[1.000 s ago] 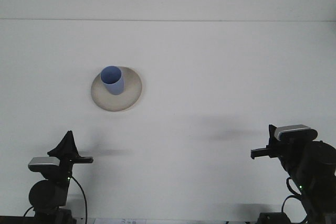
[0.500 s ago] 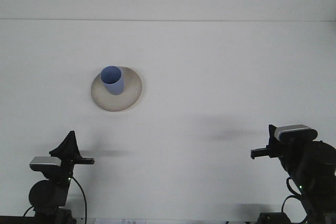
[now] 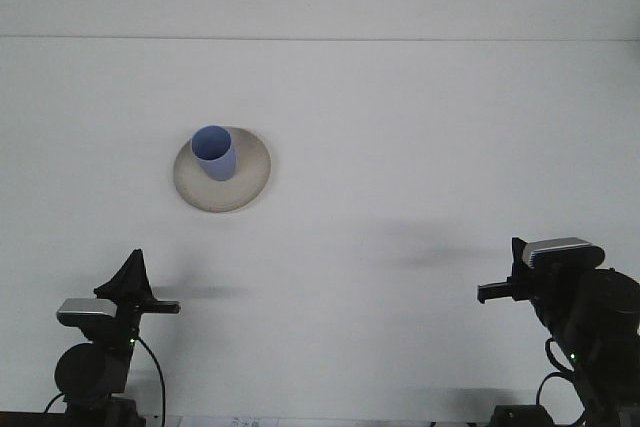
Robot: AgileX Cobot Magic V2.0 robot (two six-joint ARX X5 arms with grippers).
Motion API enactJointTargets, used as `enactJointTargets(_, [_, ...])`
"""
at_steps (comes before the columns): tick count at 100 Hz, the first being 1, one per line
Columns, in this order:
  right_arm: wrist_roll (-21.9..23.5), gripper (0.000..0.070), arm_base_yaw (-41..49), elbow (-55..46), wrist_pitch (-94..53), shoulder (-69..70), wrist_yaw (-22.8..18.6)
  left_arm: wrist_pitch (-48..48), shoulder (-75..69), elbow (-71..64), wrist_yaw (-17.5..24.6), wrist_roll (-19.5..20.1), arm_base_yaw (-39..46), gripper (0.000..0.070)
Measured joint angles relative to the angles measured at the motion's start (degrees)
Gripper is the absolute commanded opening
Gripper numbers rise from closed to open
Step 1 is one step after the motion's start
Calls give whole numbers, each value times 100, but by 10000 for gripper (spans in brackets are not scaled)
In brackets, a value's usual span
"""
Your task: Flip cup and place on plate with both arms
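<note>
We see the blue plastic cup (image 3: 214, 151) upright, mouth up, on the round beige ceramic plate (image 3: 251, 181), sitting toward the plate's 10 o'clock edge. Plate lies on the white table (image 3: 420, 147), around 10 o'clock from centre. Left gripper (image 3: 133, 287) at 7 o'clock, right gripper (image 3: 497, 292) at 4 o'clock, both well apart from the cup, holding nothing. Finger state: closed for both.

A blue cup (image 3: 214, 152) stands upright, mouth up, on a round beige plate (image 3: 250, 179), toward the plate's left rear part. Both lie on a white table (image 3: 420, 147). Nearer than the plate, the left gripper (image 3: 135, 282) sits low; the right gripper (image 3: 500, 290) is well off to the plate's right.
</note>
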Motion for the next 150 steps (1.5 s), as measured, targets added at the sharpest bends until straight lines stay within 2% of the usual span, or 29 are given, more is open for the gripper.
enactJointTargets(23, [-2,0,0,-177,354,-219,81,0,0,0,4,0,0,12])
enactJointTargets(37, [-2,0,0,-590,1178,-774,153,0,0,0,7,0,0,12])
enactJointTargets(59, [-2,0,0,-1904,3353,-1919,142,0,0,0,7,0,0,12])
enactJointTargets(75, [-2,0,0,-2881,4227,-2688,140,0,0,0,9,0,0,12])
enactJointTargets(114, [-2,0,0,-4288,4347,-3464,140,2,2,0,9,0,0,12])
enactJointTargets(150, [-2,0,0,-4850,4470,-3464,142,0,2,0,9,0,0,12])
